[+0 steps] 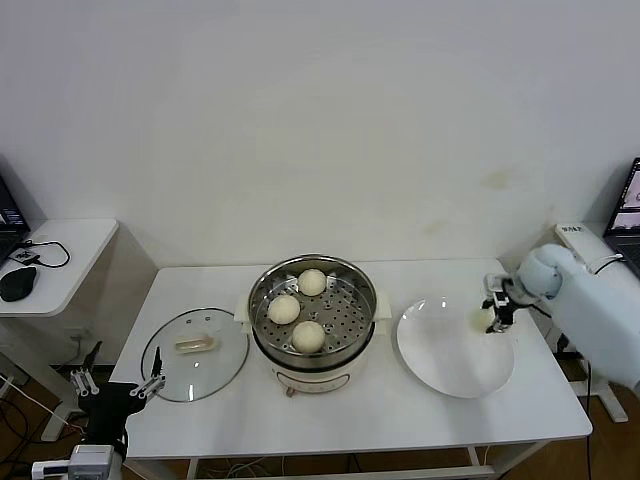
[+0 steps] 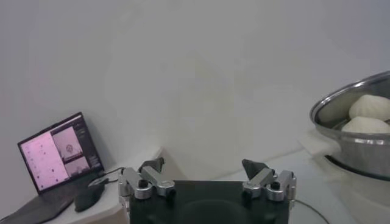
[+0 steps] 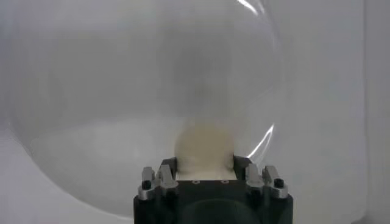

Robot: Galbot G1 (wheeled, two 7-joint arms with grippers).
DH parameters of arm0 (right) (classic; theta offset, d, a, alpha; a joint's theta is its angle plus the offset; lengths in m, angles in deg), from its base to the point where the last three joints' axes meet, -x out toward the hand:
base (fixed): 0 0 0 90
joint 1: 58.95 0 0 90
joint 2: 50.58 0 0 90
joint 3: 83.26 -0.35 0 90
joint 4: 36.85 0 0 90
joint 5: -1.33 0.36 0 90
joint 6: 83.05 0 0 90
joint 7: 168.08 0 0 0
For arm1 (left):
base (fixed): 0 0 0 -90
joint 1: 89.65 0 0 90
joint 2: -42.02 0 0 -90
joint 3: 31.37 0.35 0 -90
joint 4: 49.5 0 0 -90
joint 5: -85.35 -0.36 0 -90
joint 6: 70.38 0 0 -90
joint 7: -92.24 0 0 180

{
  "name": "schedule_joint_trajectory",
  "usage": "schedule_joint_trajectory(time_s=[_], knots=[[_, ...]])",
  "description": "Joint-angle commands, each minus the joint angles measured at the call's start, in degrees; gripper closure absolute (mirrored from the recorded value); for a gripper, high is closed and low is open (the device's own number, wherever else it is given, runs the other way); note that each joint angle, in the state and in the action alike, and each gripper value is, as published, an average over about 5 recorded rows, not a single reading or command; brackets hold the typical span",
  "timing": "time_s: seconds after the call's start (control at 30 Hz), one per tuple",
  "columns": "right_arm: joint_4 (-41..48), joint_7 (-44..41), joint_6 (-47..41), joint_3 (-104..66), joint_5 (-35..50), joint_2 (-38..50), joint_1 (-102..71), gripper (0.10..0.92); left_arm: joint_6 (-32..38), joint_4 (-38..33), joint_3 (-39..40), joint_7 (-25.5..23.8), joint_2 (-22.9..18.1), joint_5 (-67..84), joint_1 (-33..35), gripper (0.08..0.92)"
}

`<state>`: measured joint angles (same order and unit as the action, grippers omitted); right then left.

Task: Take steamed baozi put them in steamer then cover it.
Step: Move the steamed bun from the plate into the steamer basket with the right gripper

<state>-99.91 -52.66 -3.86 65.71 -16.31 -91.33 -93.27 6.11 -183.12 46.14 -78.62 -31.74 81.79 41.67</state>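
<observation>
— Right gripper [image 3: 205,173]?
— Fingers [image 3: 244,167] clamped on one steamed baozi [image 3: 204,146], down on the white plate [image 1: 440,360] at its far right rim.
— Count?
— Four steamed baozi: three in the steamer [image 1: 262,318] mid-counter [image 1: 400,415], one on the plate. No readable writing.
— Cover [image 1: 195,353]?
— Flat on the counter, just left of the steamer.
— Left gripper [image 2: 206,176]?
— Parked raised beside the counter's left corner, fingers spread wide, empty.

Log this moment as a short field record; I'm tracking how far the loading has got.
baozi in steamer: three on the perforated tray
fourth baozi: on the white plate, at its right edge, between the right gripper fingers
cover: flat on the table, left of the steamer
left gripper: open, idle off the table's front-left corner
</observation>
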Motion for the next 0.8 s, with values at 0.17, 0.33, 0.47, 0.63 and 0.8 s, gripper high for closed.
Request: schedule_joint_trajectory(time_s=[0.17,0.33,0.47,0.63,0.8], knots=[[-18.4,-0.1,-7.8,23.6,20.5,5.9,28.2,0.438,0.0,0.1,0.2,-0.1,0.5,0.1,-0.6,0.177],[-23.8,2.1,-12.3,32.0,29.5,2.7,38.9,0.431,-0.1,0.2,0.3,-0.1,0.8,0.2,-1.0,0.177],[-27.7,5.0,-17.2,35.2,36.1,-1.1,41.9,0.425,-0.1,0.4,0.5,-0.1,0.7,0.2,-1.3,0.177],[-30.1,8.7,-21.9,37.8,42.0,-6.1,41.0,0.423,-0.2,0.4,1.0,-0.1,0.5,0.1,-1.6,0.177],[-28.8,11.6,-24.5,38.4,44.8,-10.0,38.2,0.423,-0.4,0.1,0.6,-0.1,0.4,0.1,-1.6,0.177]])
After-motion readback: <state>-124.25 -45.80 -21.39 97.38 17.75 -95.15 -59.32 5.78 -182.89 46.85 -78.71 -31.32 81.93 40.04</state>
